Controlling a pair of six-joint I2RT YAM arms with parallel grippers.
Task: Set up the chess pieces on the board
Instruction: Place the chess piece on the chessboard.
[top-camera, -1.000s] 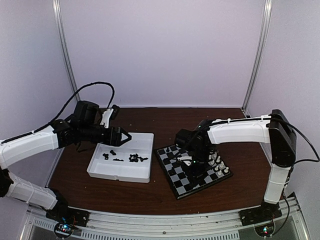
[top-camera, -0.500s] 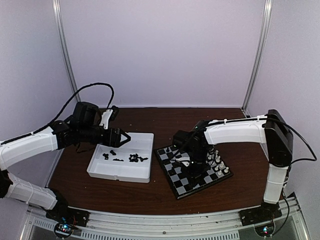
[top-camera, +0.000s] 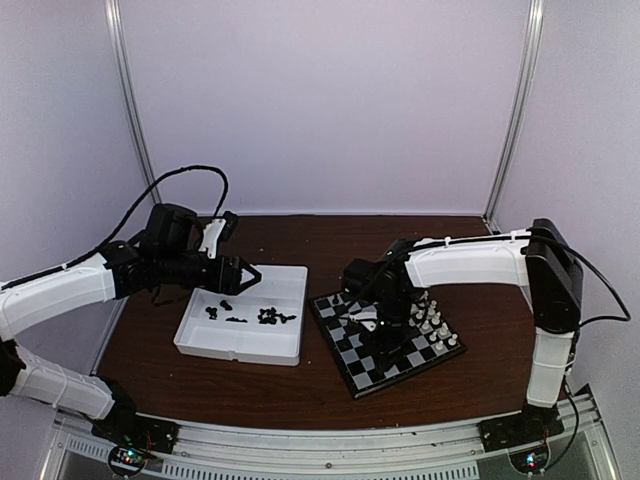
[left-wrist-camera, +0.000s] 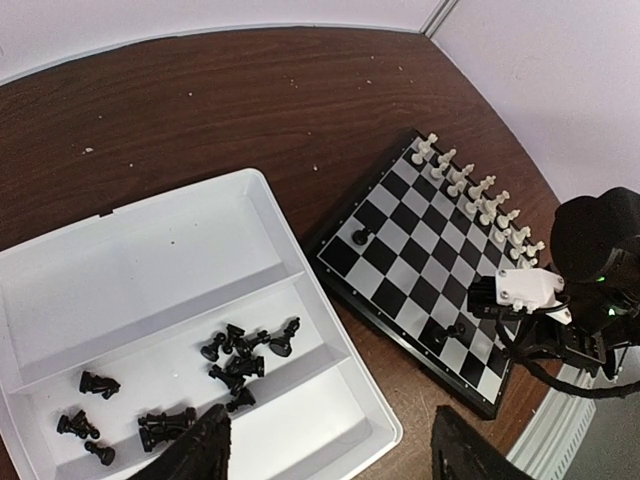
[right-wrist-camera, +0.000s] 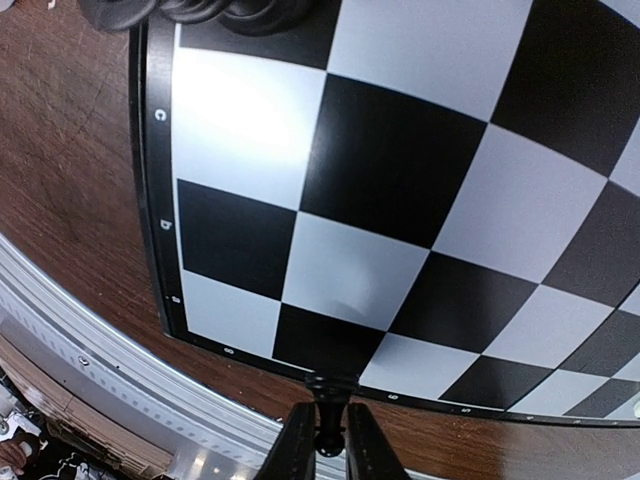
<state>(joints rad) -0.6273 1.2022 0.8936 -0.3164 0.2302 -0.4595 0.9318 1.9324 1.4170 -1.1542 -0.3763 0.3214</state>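
black chess pieces (left-wrist-camera: 235, 365) mostly lie in the tray (left-wrist-camera: 150, 270) beside the board (left-wrist-camera: 405, 255); right pincer (right-wrist-camera: 328, 425) (clamped on a black piece (right-wrist-camera: 328, 392)) has edged toward the board's tray side, so placement seems near. left pincer (left-wrist-camera: 330, 455) stands apart.

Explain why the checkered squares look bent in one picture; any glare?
Right wrist view: the wide lens curves the squares of the board, glare washes one white square, yet the pinched black piece is sharp. Left wrist view: even light, straighter lines. Top external view: dimmer, chess pieces mere specks.
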